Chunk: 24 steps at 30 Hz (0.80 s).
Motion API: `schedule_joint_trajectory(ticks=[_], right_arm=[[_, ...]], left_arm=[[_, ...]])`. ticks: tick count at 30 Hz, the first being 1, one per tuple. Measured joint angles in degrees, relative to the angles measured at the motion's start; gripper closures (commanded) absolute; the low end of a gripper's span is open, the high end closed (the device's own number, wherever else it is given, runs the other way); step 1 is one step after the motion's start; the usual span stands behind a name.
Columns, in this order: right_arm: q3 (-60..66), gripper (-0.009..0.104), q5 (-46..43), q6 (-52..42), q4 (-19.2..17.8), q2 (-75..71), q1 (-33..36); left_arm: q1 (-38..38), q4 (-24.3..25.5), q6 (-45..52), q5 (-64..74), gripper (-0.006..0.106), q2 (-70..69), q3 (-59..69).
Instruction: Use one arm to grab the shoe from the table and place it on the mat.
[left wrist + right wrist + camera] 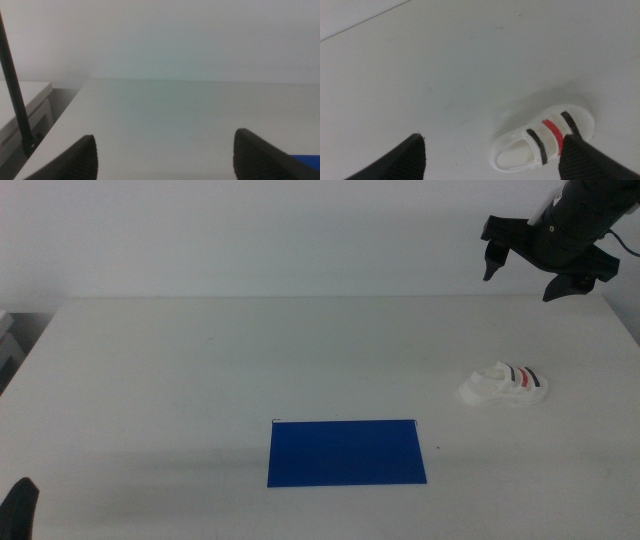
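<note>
The white shoe [505,385] with dark, red and dark stripes lies on the white table [200,370] at the right. The dark blue mat [346,451] lies flat near the front middle, left of the shoe. My right gripper [525,280] hangs open and empty in the air above and behind the shoe. In the right wrist view the shoe [545,140] lies on the table below, close to one jaw of the right gripper [497,155]. My left gripper [165,152] is open and empty, high above the table's front left corner [20,505].
A corner of the mat [306,161] shows in the left wrist view. A thin black rod [15,95] and a white cabinet [25,105] stand off the table's left edge. A plain white wall rises behind the table.
</note>
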Motion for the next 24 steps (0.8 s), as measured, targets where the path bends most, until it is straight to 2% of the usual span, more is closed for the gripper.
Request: schedule_joint_trajectory(ticks=[6,8,14,20,24], right_arm=[[0.00,0.020,-0.04,0.10,-1.40,0.00,0.00],[-0.05,0.020,2.51,4.24,-1.56,0.00,0.00],[-0.06,0.020,6.84,26.56,-3.37,0.33,0.00],[-0.11,0.020,11.85,55.36,-4.07,2.42,0.00],[-0.17,0.020,12.19,65.20,-3.54,3.59,0.02]], left_arm=[[0.00,0.00,0.00,0.00,0.008,0.00,0.00],[0.00,0.00,0.00,0.00,0.008,0.00,0.00],[0.00,0.00,0.00,0.00,0.008,0.00,0.00],[0.00,0.00,0.00,0.00,0.008,0.00,0.00],[0.00,0.00,0.00,0.00,0.008,0.00,0.00]])
